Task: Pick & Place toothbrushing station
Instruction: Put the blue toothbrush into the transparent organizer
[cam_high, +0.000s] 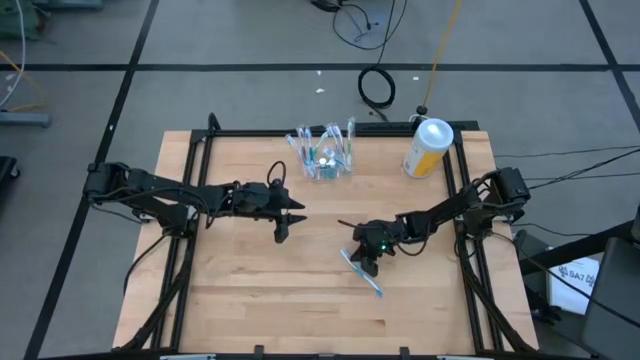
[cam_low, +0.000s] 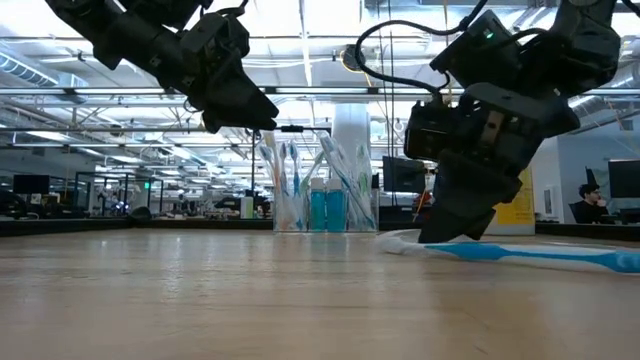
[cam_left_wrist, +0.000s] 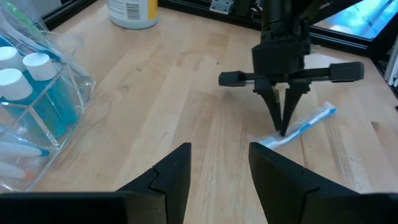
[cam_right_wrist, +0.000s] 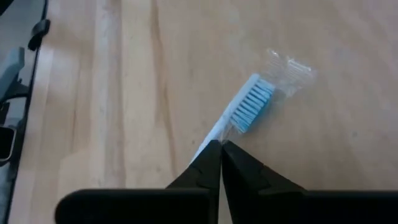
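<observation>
The holder (cam_high: 324, 153) stands at about 12 o'clock on the wooden counter (cam_high: 240, 280), near the far edge. It is clear plastic, upright, with toothbrushes leaning inside it and blue white-capped tubes (cam_left_wrist: 25, 87) in its compartments; the low view shows it (cam_low: 318, 190) in the middle distance, well behind both arms. A yellow canister (cam_high: 428, 148) with a white lid stands at about 1 o'clock, apart from the holder.

The right tool (cam_high: 368, 262) is down at the counter at about 4 o'clock from the middle. Its fingers are clenched together, tips meeting at the neck of a blue toothbrush (cam_high: 362, 272) that lies flat on the wood in a clear wrapper. In the right wrist view the tips (cam_right_wrist: 219, 149) close just behind the bristle head (cam_right_wrist: 252, 106), with crinkled wrapper beyond it. Whether the neck is actually pinched between them cannot be told. The low view shows the brush (cam_low: 520, 255) lying on the counter with the tool (cam_low: 455, 232) touching it near the head.

The left tool (cam_high: 290, 218) hovers above the counter near the middle, at about 9 o'clock from the right tool, fingers (cam_left_wrist: 171, 177) spread and holding nothing. It points toward the right tool.
</observation>
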